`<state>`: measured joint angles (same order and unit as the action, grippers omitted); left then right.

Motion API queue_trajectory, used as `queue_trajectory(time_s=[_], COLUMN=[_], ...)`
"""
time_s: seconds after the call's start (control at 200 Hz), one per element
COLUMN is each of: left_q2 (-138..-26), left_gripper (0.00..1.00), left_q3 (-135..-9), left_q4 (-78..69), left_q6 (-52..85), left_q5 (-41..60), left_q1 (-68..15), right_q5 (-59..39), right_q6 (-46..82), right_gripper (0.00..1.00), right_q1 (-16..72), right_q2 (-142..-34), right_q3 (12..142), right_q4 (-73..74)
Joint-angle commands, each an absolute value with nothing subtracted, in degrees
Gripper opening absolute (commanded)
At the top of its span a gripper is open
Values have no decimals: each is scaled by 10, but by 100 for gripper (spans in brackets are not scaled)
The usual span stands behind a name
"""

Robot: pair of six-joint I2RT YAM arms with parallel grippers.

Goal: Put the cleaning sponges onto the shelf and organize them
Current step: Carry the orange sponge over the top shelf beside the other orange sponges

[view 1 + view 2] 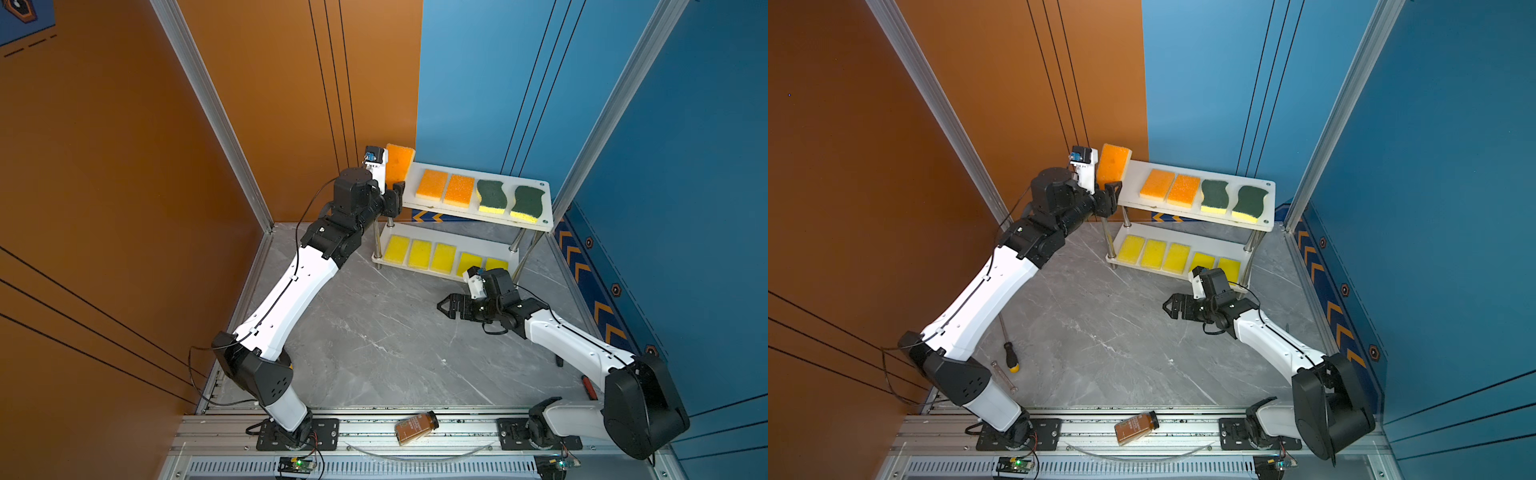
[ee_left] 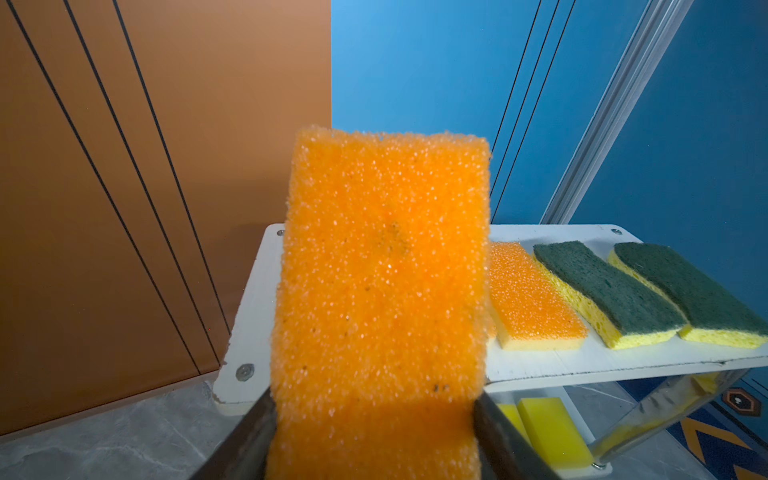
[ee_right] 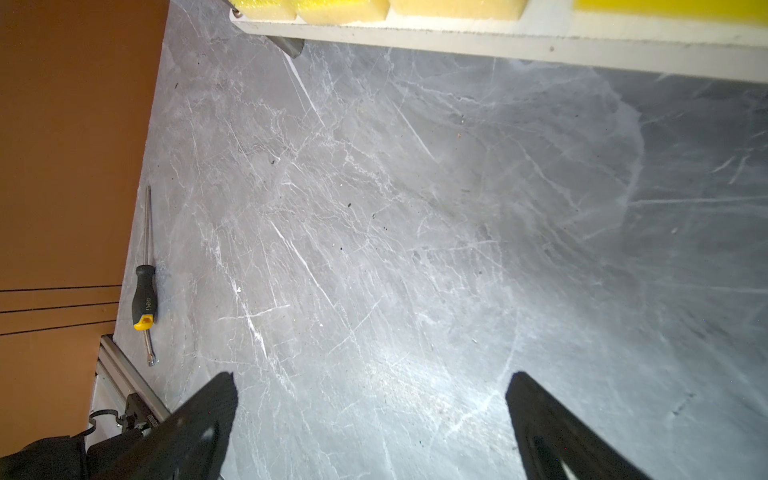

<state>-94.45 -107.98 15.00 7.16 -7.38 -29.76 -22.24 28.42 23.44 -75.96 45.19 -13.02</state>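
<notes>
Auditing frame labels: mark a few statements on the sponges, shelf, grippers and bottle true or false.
1. The left gripper holds an orange-topped sponge upright by the shelf's left end. True.
2. The top board carries three green-topped sponges. False: two, beside two flat orange-topped sponges.
3. Five yellow sponges line the lower board. True.
4. The right gripper is shut on a yellow sponge. False: open, empty, above the tabletop.
5. The brown bottle stands on the shelf. False: it lies on the front rail.

Left arm (image 1: 286, 291) stretched up, left pincer (image 1: 394, 192) part open; right arm (image 1: 569, 340) low, right pincer (image 3: 372, 386) spread wide.
</notes>
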Motion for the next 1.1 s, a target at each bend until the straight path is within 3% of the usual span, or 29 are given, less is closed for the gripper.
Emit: queue_trajectory(time_s=[0.0, 1.097], left_q2=[-961, -1047], left_gripper=[62, 62], left_q3=[-1066, -1062], left_q4=[68, 1], left_q6=[62, 69], left_q5=[-61, -74], left_q1=[-291, -276], right_q5=[-207, -198], right_q6=[290, 298], right_gripper=[100, 100], right_q1=[230, 230], right_q2=[-744, -725], right_q3=[443, 425], right_q4=[-139, -140])
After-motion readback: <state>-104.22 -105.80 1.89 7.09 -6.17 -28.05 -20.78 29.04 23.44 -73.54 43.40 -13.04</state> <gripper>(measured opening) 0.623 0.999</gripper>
